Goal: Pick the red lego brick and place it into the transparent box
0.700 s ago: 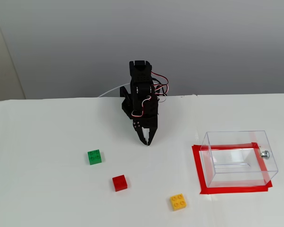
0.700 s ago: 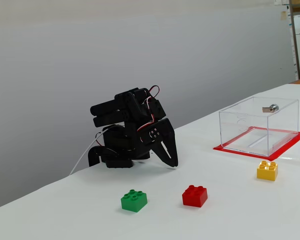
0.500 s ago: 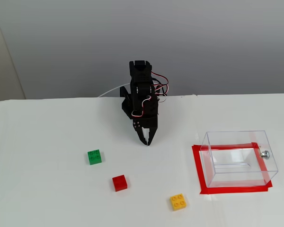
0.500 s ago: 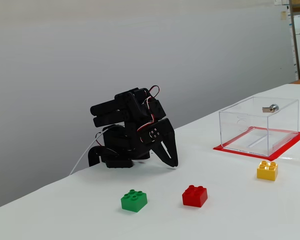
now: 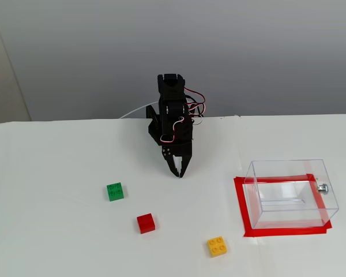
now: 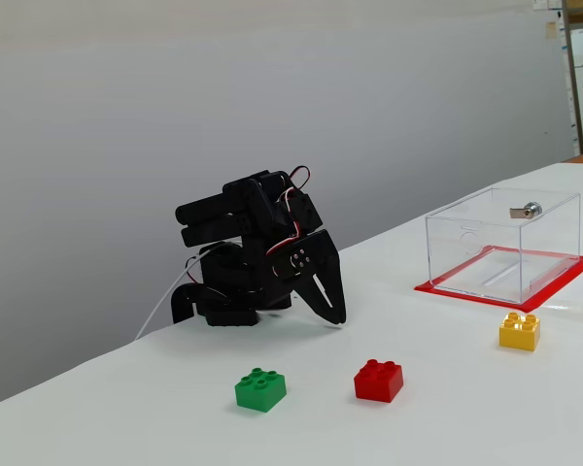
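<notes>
Nothing has moved since the earlier frames. The black two-finger gripper (image 5: 179, 173) rests folded at frame centre, fingers closed and empty. The small red studded plastic brick (image 5: 146, 223) lies lower centre, between a green brick (image 5: 115, 191) and a yellow brick (image 5: 217, 246); nothing blocks it. The clear rectangular plastic box (image 5: 291, 193) sits at lower right on red tape (image 5: 241, 205).
</notes>
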